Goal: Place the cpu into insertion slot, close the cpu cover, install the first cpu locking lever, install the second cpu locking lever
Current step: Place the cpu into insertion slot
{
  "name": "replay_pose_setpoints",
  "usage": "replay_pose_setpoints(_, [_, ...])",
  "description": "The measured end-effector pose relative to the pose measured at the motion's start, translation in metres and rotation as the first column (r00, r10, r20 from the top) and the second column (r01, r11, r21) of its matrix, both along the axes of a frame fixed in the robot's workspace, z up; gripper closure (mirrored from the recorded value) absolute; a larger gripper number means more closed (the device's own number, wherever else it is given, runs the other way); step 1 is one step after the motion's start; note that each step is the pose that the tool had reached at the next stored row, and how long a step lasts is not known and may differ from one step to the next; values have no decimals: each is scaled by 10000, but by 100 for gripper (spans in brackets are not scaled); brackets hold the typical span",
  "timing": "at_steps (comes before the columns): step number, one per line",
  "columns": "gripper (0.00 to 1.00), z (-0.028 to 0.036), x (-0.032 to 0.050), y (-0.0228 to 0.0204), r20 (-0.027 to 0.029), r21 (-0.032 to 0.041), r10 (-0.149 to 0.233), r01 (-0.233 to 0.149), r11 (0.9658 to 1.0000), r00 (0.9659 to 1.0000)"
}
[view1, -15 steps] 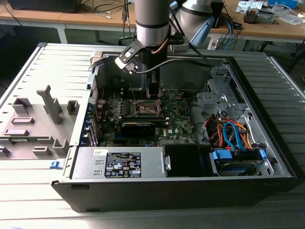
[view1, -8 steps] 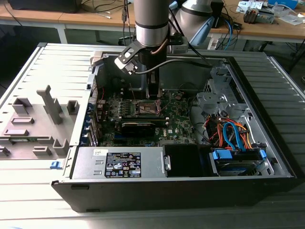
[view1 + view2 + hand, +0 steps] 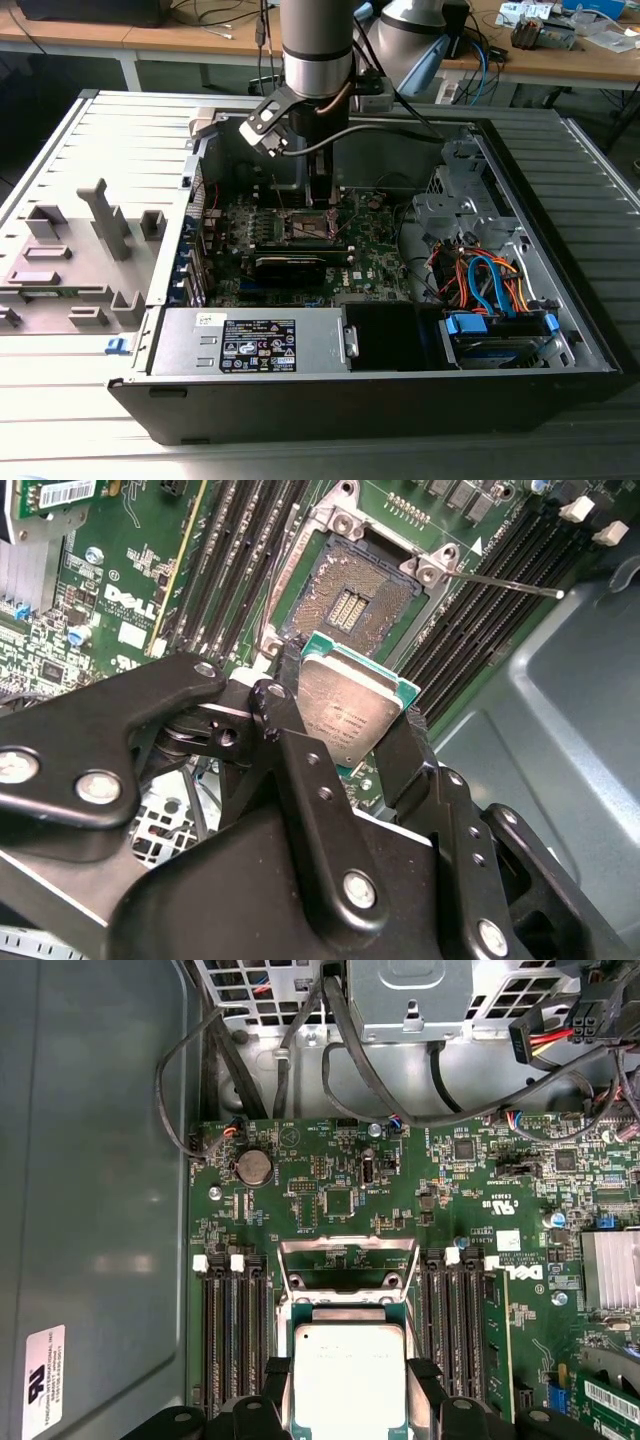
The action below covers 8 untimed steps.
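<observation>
Two fingers (image 3: pixel 295 745) of the gripper (image 3: pixel 345 720) are clamping the cpu (image 3: pixel 350 702) by opposite edges, holding it over the open insertion slot (image 3: pixel 345 605). The chip is judged light, rigid and fragile underneath, so only its edges are suiting a grip. The cpu cover (image 3: pixel 348 1258) is apparently standing raised.

The cpu (image 3: pixel 345 712) is showing a dull silver metal lid (green edging around it); the gripper (image 3: pixel 348 725) is showing matt black fingers (image 3: pixel 408 755) with shiny metal screws; the insertion slot (image 3: pixel 345 590) is glinting brownish-gold inside a silver metal rim.
</observation>
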<state>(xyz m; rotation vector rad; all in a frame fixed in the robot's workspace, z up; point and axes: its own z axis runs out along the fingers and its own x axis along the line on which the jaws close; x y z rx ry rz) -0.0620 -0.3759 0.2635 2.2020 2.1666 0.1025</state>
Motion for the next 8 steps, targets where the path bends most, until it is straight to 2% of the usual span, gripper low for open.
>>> replay_pose_setpoints(8, [46,-11,-16,0,0,0,0,0,10000,10000])
